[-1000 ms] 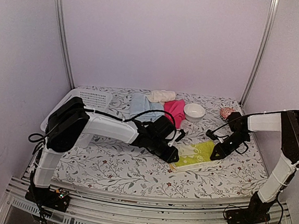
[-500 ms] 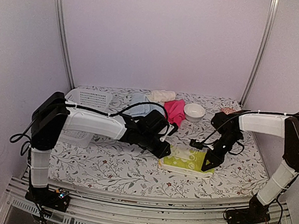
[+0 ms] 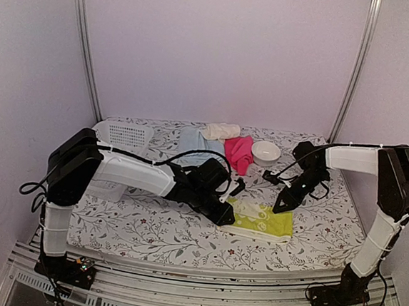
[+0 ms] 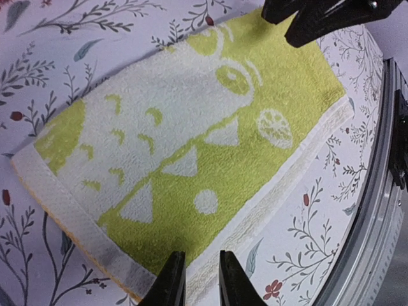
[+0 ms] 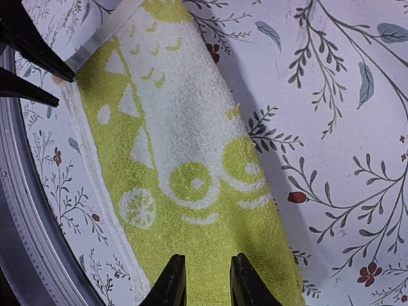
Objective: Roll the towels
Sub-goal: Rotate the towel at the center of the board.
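yellow-green towel (image 4: pixel 185 153) lies flat for rolling; left gripper (image 4: pixel 201 261) and right gripper (image 5: pixel 207 261) hover at its ends, slightly parted, empty.

The yellow-green towel (image 3: pixel 261 221) carries white triangles, dots and a citrus-slice motif, with a white border. The other towels are plain: a hot pink towel (image 3: pixel 239 151), a light blue towel (image 3: pixel 191 143) and a cream towel (image 3: pixel 221 131). The table covering (image 3: pixel 148 227) is white with grey leafy sprigs and small red flowers. The bowl (image 3: pixel 265 152) and the basket (image 3: pixel 126 133) are white.
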Controlling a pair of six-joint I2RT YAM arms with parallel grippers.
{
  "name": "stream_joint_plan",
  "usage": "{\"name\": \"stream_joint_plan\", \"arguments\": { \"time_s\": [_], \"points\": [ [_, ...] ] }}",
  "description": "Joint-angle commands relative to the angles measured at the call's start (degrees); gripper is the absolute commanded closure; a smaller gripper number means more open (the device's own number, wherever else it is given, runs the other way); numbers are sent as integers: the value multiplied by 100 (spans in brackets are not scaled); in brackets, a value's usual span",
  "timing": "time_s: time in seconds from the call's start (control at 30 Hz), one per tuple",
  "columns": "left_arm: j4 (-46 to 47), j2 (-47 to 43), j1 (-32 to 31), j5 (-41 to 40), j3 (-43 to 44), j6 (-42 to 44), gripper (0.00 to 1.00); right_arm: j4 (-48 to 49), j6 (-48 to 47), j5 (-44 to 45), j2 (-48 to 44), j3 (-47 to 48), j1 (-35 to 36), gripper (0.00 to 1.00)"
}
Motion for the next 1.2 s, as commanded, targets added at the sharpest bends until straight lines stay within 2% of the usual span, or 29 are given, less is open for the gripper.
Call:
{"name": "stream_joint_plan", "arguments": {
  "time_s": [0.0, 0.13, 0.27, 0.4, 0.5, 0.6, 0.7, 0.87, 1.03, 1.1, 1.17],
  "points": [
    [42, 112, -28, 30, -215, -21, 78, 561, 394, 460, 276, 97, -21, 74],
    [-226, 284, 337, -380, -239, -99, 80, 564, 454, 716, 417, -32, -3, 74],
    [-101, 373, 798, -517, -281, 147, 82, 218, 424, 536, 433, -81, 290, 74],
    [-30, 465, 1286, -712, -69, 479, 83, -463, 334, -433, 634, 142, 917, 73],
    [-141, 472, 1458, -868, 268, 827, 80, -797, 254, -1020, 812, 686, 1229, 72],
    [-602, 262, 1451, -1198, 568, 977, 77, -938, 175, -1066, 760, 912, 1185, 71],
    [-447, -276, 1345, -1224, 203, 871, 75, -935, 109, -1172, 513, 874, 955, 71],
    [257, -973, 943, -461, -405, 663, 74, -470, 102, -1641, 138, 747, 275, 69],
    [453, -501, 451, -56, -65, 735, 82, 71, 99, -2063, 56, 487, -258, 70],
    [441, -133, 330, 145, 179, 781, 86, 805, 76, -1748, -73, -9, -269, 71],
    [373, 150, 235, 313, 407, 784, 90, 1024, 242, -1318, -91, -114, -282, 73]
  ]
}}
